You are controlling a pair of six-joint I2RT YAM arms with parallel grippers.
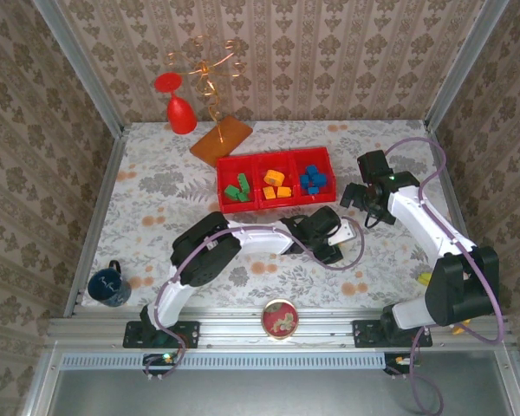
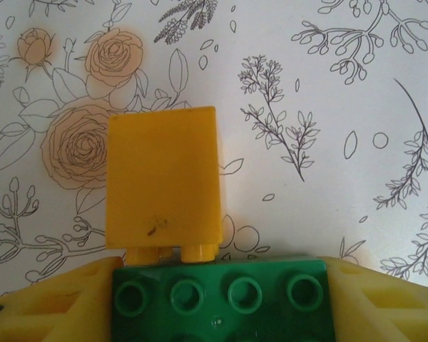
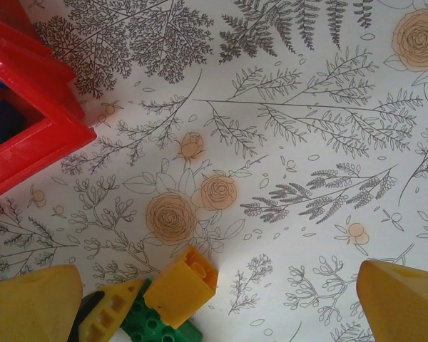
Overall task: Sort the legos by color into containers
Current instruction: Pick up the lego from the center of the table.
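Note:
A green lego lies studs-up on the flowered cloth, and my left gripper is shut on its two ends. An orange-yellow lego lies on its side just beyond, its studs touching the green one. The same yellow lego, the green lego and a left finger appear under my right gripper, which hangs wide open above them. In the top view the left gripper sits right of centre, the right gripper close behind it. The red tray holds green, orange and blue legos in separate containers.
A red goblet and an orange-brown board with a wire stand are at the back left. A dark blue mug sits at the front left, a round lid on the front rail. The tray corner lies left of the right gripper.

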